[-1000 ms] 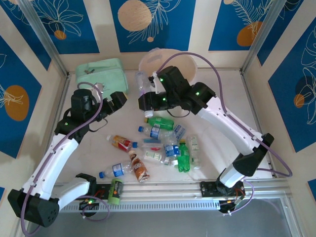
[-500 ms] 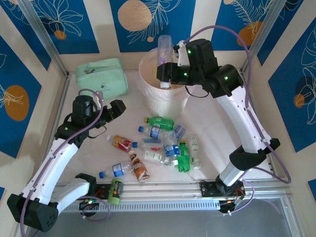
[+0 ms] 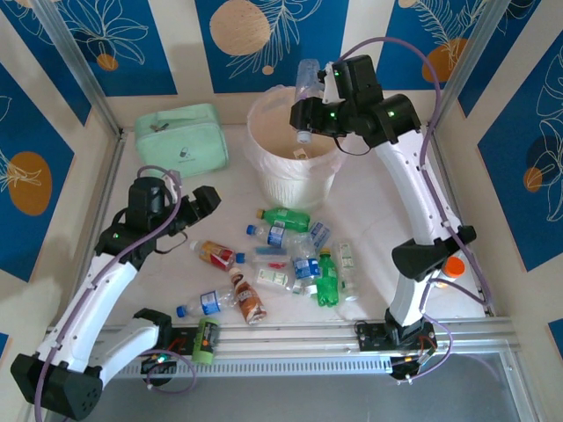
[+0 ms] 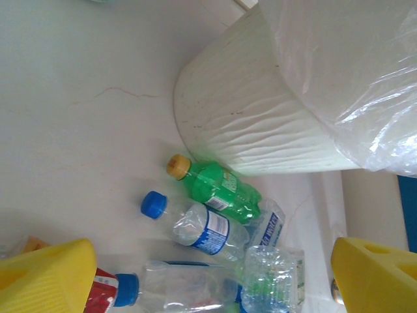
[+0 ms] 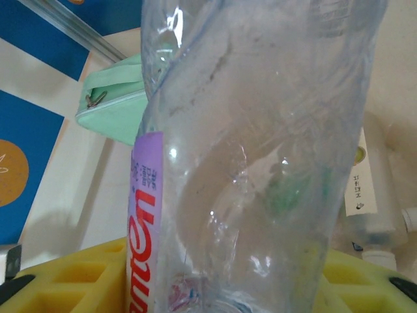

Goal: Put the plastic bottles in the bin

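Had the right gripper (image 3: 307,112) with yellow fingers (image 5: 71,274) clamped on a clear plastic bottle with purple label (image 3: 306,81), cap down, above the round white ribbed bin (image 3: 264,167) at far centre. Had the left gripper (image 4: 208,287) spread wide, touching nothing, left of the loose bottles (image 3: 295,264). Saw a green yellow-capped bottle (image 4: 218,186) and a clear blue-capped bottle (image 4: 192,225) lying just near of the bin's base, and a mint-green zip pouch (image 3: 180,136) far left.

Top view looks down; close left wrist view shares the bin (image 3: 295,186) (image 4: 247,124).
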Controlling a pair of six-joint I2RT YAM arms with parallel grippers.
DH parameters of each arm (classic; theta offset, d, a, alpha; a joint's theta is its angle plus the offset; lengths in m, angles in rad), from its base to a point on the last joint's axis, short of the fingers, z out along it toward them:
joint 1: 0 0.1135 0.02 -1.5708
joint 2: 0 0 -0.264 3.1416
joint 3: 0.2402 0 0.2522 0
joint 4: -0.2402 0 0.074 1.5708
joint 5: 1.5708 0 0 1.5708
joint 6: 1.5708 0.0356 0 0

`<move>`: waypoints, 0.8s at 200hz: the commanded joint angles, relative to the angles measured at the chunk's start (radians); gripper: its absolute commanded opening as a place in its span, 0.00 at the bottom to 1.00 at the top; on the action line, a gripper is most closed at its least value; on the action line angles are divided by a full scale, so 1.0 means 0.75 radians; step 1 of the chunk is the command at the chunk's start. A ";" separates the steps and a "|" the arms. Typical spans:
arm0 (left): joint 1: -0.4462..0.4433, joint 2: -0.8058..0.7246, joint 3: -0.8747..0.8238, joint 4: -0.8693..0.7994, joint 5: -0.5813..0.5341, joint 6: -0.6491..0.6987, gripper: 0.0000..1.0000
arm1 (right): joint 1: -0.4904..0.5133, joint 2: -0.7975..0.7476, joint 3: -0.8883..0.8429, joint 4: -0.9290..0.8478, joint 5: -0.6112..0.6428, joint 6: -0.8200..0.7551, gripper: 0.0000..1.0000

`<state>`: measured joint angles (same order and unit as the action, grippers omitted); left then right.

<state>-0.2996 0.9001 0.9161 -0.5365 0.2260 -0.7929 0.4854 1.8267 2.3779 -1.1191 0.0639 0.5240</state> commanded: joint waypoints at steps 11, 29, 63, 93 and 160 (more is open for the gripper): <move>-0.005 -0.042 -0.021 -0.107 -0.070 0.049 0.91 | -0.015 0.062 0.080 -0.040 -0.018 -0.039 0.52; -0.006 -0.051 -0.042 -0.119 -0.080 0.044 0.91 | -0.019 0.095 0.103 -0.053 -0.012 -0.046 0.51; -0.007 -0.059 -0.071 -0.125 -0.085 0.037 0.90 | -0.021 0.133 0.109 -0.066 0.001 -0.058 0.52; -0.005 -0.048 -0.086 -0.118 -0.078 0.034 0.90 | -0.025 0.155 0.106 -0.074 0.003 -0.064 0.54; -0.004 -0.034 -0.104 -0.145 -0.114 0.020 0.89 | -0.031 0.171 0.092 -0.093 0.023 -0.077 0.74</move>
<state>-0.2996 0.8734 0.8421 -0.6182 0.1711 -0.7792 0.4686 1.9411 2.4332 -1.1687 0.0757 0.4793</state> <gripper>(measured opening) 0.892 0.725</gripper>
